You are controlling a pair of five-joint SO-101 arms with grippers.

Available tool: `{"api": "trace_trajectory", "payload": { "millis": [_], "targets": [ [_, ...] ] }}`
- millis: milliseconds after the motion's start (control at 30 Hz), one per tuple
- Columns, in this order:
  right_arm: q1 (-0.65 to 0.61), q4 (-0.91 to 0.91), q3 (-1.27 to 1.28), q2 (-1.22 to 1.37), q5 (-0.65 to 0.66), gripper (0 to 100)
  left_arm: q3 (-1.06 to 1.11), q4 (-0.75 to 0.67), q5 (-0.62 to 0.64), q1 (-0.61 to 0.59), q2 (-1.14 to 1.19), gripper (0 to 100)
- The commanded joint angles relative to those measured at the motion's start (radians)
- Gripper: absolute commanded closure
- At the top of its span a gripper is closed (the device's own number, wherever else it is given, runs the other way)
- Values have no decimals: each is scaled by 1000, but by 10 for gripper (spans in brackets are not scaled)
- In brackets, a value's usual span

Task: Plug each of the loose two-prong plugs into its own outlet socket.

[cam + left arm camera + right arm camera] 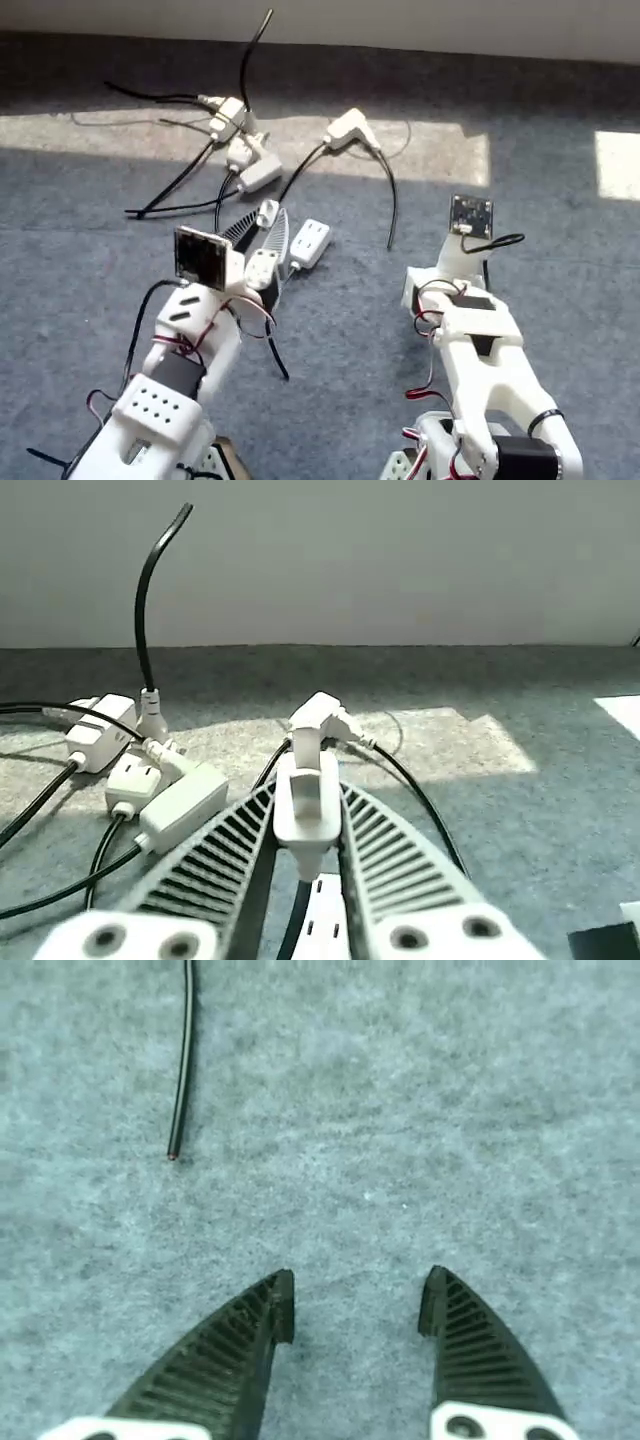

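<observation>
Left pincer (pixel 307 792) is clenched on a white plug (pixel 308 815). The plug's body stands out past the ribbed fingertips and its black cord trails back between them. It sits just beside the white outlet block (pixel 310 243), on the left arm's side. Right pincer (pixel 355 1305) hangs released over bare grey carpet (pixel 450 1110), well apart from the outlet block on its other side. The loose end of a thin black cord (pixel 181 1070) lies ahead of it. Beyond the outlet block, farther from the arms, an angled white plug (pixel 348 128) lies in a sunlit patch. Also beyond the block, toward the left arm's side, a cluster of white plugs and sockets (pixel 240 150) lies tangled with black leads, one lead (pixel 255 50) rising upright
</observation>
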Motion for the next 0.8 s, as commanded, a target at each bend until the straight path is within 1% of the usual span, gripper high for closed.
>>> {"api": "trace_trajectory", "payload": {
  "millis": [0, 67, 167, 333, 433, 500, 533, 633, 700, 767],
  "targets": [
    [-31, -21, -65, -36, -9, 789, 117, -222, -101, 107, -70, 995],
    [-50, -19, -122, -36, -9, 789, 154, -290, -167, 134, -93, 995],
    [-81, -18, -193, -36, -9, 811, 156, -307, -204, 145, -97, 995],
    [-107, -15, -323, -36, -9, 991, 154, -305, -203, 150, -96, 995],
    [-120, -13, -410, -42, -9, 981, 154, -281, -203, 150, -96, 995],
    [-134, -10, -455, -82, -9, 991, 154, -253, -203, 151, -96, 995],
    [-147, 15, -476, -117, -6, 992, 154, -242, -203, 153, -96, 995],
    [-203, 170, -536, -268, -3, 992, 154, -232, -203, 153, -94, 995],
    [-263, 254, -562, -383, -3, 992, 154, -230, -203, 166, -94, 995],
    [-331, 298, -558, -486, 2, 992, 154, -224, -204, 194, -94, 995]
  ]
}}
